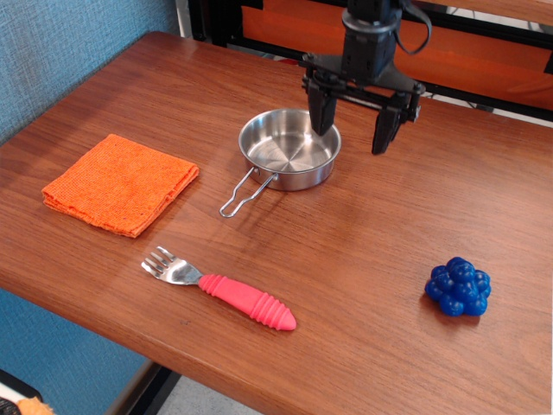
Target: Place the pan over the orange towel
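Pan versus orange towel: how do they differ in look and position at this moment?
The pan is round, shiny steel with raised sides and a wire handle; the orange towel is a flat, square, matte woven cloth. The pan sits mid-table with the open gripper at its right rim; the orange towel lies apart to its left with nothing on it. Both rest on the wooden table.

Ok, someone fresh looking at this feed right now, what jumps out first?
Probably the black gripper, jaws open, hanging over the right rim of the shiny steel pan at the table's centre. Next, the bright orange towel lying bare at the left. A pink-handled fork near the front edge and a blue berry-shaped toy at right add colour.
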`<state>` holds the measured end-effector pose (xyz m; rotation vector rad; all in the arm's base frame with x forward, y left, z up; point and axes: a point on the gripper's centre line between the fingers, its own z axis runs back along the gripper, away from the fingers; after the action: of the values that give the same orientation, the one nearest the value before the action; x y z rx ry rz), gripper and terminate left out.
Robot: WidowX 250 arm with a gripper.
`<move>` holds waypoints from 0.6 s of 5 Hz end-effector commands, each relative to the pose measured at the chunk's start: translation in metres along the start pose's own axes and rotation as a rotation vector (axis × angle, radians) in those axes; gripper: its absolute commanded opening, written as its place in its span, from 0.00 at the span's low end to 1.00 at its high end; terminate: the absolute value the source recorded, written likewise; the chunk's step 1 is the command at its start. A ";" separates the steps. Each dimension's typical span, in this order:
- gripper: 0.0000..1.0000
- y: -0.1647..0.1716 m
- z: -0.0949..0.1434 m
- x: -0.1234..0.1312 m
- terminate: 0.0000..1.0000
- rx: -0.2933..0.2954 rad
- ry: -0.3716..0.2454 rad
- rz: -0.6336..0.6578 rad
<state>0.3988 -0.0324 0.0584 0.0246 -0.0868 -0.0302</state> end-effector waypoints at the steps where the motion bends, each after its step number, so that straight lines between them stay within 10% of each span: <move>1: 1.00 0.000 -0.005 0.011 0.00 0.026 -0.008 0.003; 3: 1.00 0.012 -0.022 0.009 0.00 0.025 0.022 0.039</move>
<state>0.4023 -0.0227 0.0168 0.0515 -0.0046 -0.0008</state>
